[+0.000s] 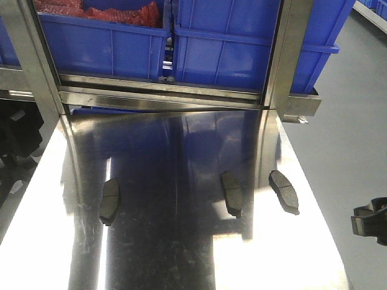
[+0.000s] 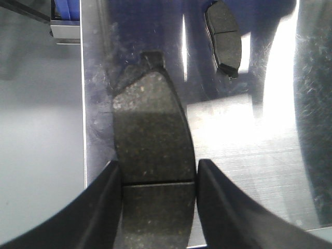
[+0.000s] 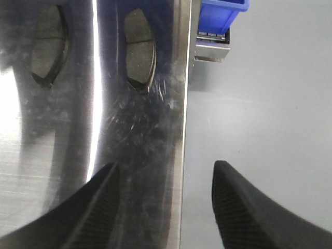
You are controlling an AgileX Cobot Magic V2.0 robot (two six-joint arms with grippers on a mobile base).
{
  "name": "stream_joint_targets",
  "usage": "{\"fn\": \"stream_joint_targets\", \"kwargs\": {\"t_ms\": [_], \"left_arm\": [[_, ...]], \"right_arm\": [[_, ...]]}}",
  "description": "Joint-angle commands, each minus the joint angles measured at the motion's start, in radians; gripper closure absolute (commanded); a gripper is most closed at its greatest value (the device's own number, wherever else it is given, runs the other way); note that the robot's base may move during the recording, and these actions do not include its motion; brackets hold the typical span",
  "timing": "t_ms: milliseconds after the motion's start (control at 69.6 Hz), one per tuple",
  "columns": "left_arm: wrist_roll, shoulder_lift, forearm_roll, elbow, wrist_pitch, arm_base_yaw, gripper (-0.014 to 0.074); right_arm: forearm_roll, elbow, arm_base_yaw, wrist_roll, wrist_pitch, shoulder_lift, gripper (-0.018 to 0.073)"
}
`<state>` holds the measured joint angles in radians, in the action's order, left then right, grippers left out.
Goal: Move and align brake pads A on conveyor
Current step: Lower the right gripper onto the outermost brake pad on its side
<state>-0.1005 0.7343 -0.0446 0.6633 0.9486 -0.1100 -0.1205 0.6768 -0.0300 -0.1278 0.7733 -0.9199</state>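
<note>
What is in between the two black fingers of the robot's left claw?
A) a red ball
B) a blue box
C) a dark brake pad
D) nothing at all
C: in the left wrist view, a brake pad lies between the left gripper, with the black fingers against both of its sides.

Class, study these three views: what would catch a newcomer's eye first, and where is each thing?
The mirror-bright steel table glares in the front view, with three brake pads lying apart across its middle and blue bins shelved behind. In the left wrist view, the left gripper clamps a fourth pad near the table's edge. The right gripper hangs open over the table's right edge.
</note>
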Motion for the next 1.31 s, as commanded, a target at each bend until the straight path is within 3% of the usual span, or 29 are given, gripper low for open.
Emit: {"fn": "stream_joint_targets", "kwargs": {"t_ms": [0,144,287,474,618,862,1293], "left_arm": [[0.002,-0.005,-0.011,0.028,-0.06,-0.003,0.0604],[0.002,-0.005,-0.011,0.028,-0.06,-0.003,0.0604],[0.002,-0.005,-0.011,0.028,-0.06,-0.003,0.0604],[0.002,-0.005,-0.011,0.028,-0.06,-0.003,0.0604],[0.002,-0.005,-0.011,0.028,-0.06,-0.003,0.0604],[0.002,-0.005,-0.011,0.028,-0.06,-0.003,0.0604],[0.002,-0.005,-0.011,0.028,-0.06,-0.003,0.0604]], "right_arm": [[-0.048,0.035,0.005,-0.057,-0.081,-0.003,0.0137],[-0.119,0.087,-0.009,-0.155,-0.065,-0.087,0.0137],[-0.09,0.181,-0.116,-0.164,-0.078,-0.22,0.0137],[0.075,0.342,-0.219,0.019,-0.046,-0.425,0.0133],[0.145,0.457,-0.213,0.073,0.002,-0.578,0.0104],[0.134,0.597,-0.166,0.069,0.046,-0.772,0.0015],[0.132,0.702,-0.143,0.003,0.075,-0.983,0.0013]]}}
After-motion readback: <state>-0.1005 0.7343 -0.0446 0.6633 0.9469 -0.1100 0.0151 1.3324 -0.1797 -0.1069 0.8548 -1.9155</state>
